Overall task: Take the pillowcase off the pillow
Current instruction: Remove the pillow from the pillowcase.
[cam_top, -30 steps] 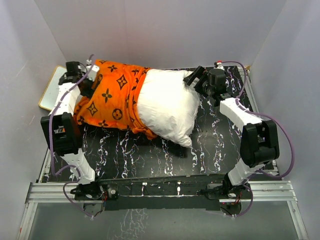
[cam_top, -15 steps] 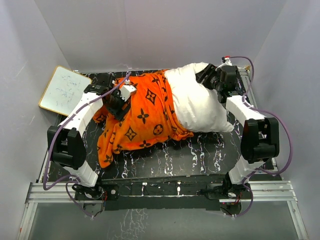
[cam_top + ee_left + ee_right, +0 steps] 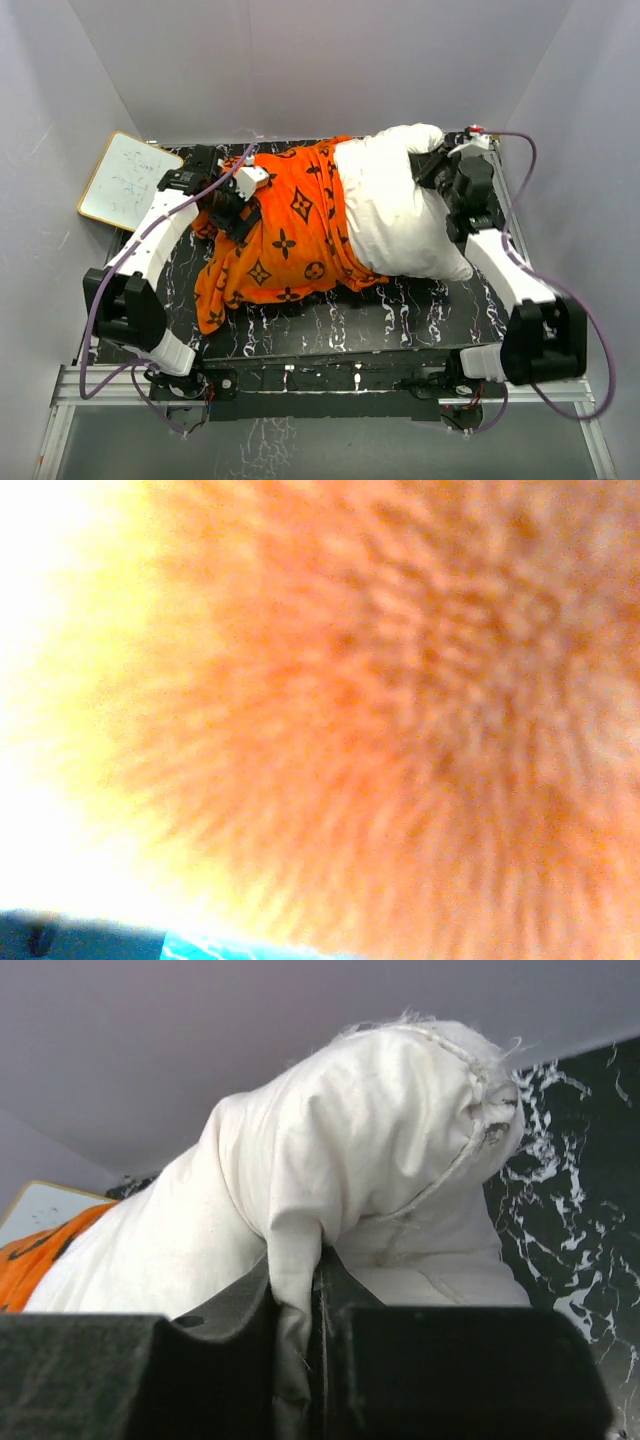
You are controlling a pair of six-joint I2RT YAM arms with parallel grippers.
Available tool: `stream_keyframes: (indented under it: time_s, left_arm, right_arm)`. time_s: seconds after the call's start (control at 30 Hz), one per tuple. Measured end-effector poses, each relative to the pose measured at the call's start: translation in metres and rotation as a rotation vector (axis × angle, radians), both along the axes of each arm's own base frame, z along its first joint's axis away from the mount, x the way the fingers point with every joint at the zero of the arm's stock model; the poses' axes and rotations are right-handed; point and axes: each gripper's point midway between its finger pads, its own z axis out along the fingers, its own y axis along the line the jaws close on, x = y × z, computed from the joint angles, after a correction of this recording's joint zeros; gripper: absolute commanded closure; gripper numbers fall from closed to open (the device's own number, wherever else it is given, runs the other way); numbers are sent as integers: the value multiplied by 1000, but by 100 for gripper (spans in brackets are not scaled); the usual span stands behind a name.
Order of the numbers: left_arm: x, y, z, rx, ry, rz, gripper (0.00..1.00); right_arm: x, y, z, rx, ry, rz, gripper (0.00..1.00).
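Top view. Pillowcase [image 3: 290,235], orange plush with dark brown motifs, lies rumpled on the left-centre of the black marbled table [image 3: 330,320]. Its near left corner trails toward the near edge. Pillow [image 3: 395,215], plain white, lies right of centre, running from the far right corner toward the near side.

Contents check: the pillow's left portion sits inside the pillowcase. The bunched edge of the opening wraps around the pillow along a line running far to near. The larger visible part of the pillow is out and bare. How far it reaches inside the cover cannot be told under the folds.

Left gripper [image 3: 225,205]: down on the far left part of the pillowcase, touching the fabric. In the top view the jaws are masked by wrist and cloth. The left wrist view gives only blurred orange pile filling the frame. Spread or pinching: cannot tell.

Right gripper [image 3: 437,168]: at the pillow's far right end. In the right wrist view its fingers [image 3: 450,1370] are pressed together with a fold of the white pillow shell pinched between them. The pillow's seamed corner bulges above them. The orange cover shows at lower left of that view, well apart from the fingers.

Whiteboard [image 3: 125,180], wood-framed, lies at the far left corner, left of the pillowcase.
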Motion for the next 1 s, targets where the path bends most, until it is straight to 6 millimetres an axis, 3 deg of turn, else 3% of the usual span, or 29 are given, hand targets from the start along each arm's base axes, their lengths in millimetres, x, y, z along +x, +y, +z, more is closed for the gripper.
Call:
stream_keyframes:
  time_s: [0.1, 0.27, 0.33, 0.47, 0.63, 0.77, 1.0]
  left_arm:
    - [-2, 7, 20, -21, -56, 19, 5]
    - [13, 44, 65, -108, -190, 132, 3]
    - [26, 66, 84, -130, -254, 188, 3]
    - [37, 95, 99, -124, -331, 205, 3]
    - [37, 108, 87, -82, -333, 86, 3]
    - [33, 111, 64, -43, -310, -45, 4]
    - [20, 114, 24, 7, -203, -249, 17]
  right_arm:
    - [-34, -4, 35, 0, -158, -4, 92]
    - [-56, 17, 87, 19, -348, 98, 92]
    - [-63, 28, 100, 25, -409, 157, 92]
    - [-73, 40, 112, 16, -482, 231, 92]
    - [-83, 47, 122, -12, -539, 289, 92]
    - [-90, 51, 132, -4, -577, 349, 92]
    - [-94, 67, 167, 17, -656, 492, 92]
